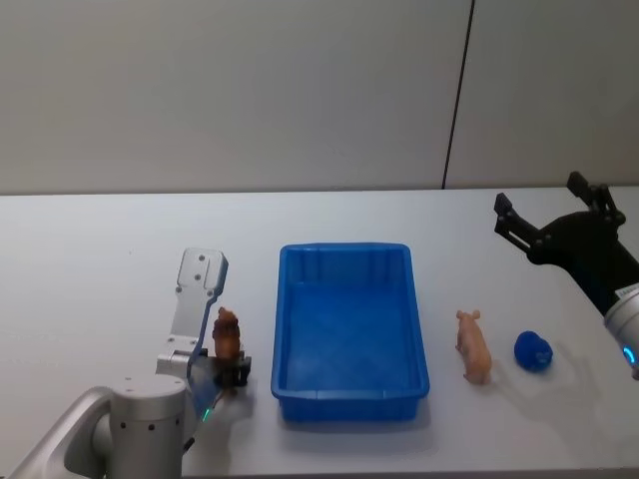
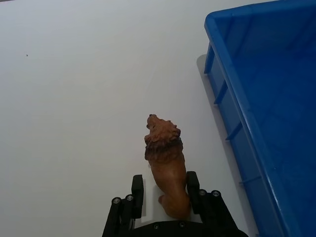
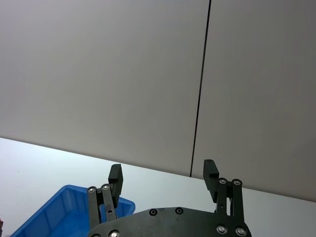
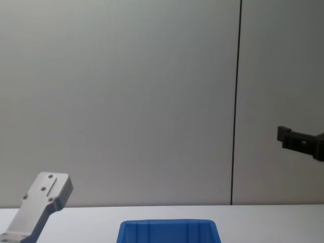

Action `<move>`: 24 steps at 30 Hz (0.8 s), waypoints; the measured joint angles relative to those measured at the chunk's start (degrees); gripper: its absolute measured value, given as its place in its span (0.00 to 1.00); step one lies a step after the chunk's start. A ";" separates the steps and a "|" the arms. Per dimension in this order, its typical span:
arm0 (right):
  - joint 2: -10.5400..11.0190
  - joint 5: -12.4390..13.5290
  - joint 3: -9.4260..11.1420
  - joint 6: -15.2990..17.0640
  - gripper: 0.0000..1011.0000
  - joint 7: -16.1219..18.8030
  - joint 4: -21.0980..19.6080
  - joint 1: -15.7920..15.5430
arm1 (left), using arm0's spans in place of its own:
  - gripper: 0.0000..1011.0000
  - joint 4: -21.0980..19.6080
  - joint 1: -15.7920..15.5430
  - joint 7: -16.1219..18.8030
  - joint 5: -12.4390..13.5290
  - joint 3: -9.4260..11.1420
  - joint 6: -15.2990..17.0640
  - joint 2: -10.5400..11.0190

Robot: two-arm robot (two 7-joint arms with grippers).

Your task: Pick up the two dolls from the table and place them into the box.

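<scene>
A brown lion doll (image 1: pixel 227 335) (image 2: pixel 165 163) sits between the fingers of my left gripper (image 1: pixel 232 367) (image 2: pixel 167 198), which is still closing on it just left of the blue box (image 1: pixel 344 247) (image 2: pixel 235 101). The box looks empty inside. To its right on the white table (image 1: pixel 100 249) lie a small bright-blue doll (image 1: pixel 533 351) and a pink pig figure (image 1: pixel 474 346). My right gripper (image 1: pixel 551 205) (image 3: pixel 163 174) hangs open and raised at the far right, beyond the blue doll, with nothing between its fingers.
A grey wall with a dark vertical seam (image 1: pixel 457 95) stands behind the table. The box's far rim (image 4: pixel 167 224) shows low in the chest view. Bare tabletop lies left of the lion.
</scene>
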 joint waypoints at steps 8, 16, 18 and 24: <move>0.00 0.00 0.00 0.00 0.99 0.00 0.00 0.00 | 0.36 -0.63 -0.01 0.12 2.05 -0.20 0.39 0.04; 0.00 0.00 0.00 0.00 0.99 0.00 0.00 0.00 | 0.35 -2.79 0.11 -0.52 5.14 -0.37 -0.85 0.54; 0.00 0.00 0.00 0.00 0.99 0.00 0.00 0.00 | 0.35 -3.22 0.12 -0.89 5.90 -0.39 -1.31 0.66; 0.00 0.00 0.00 0.00 0.99 0.00 0.00 0.00 | 0.35 -5.06 0.13 -2.73 8.70 -0.49 -3.55 1.16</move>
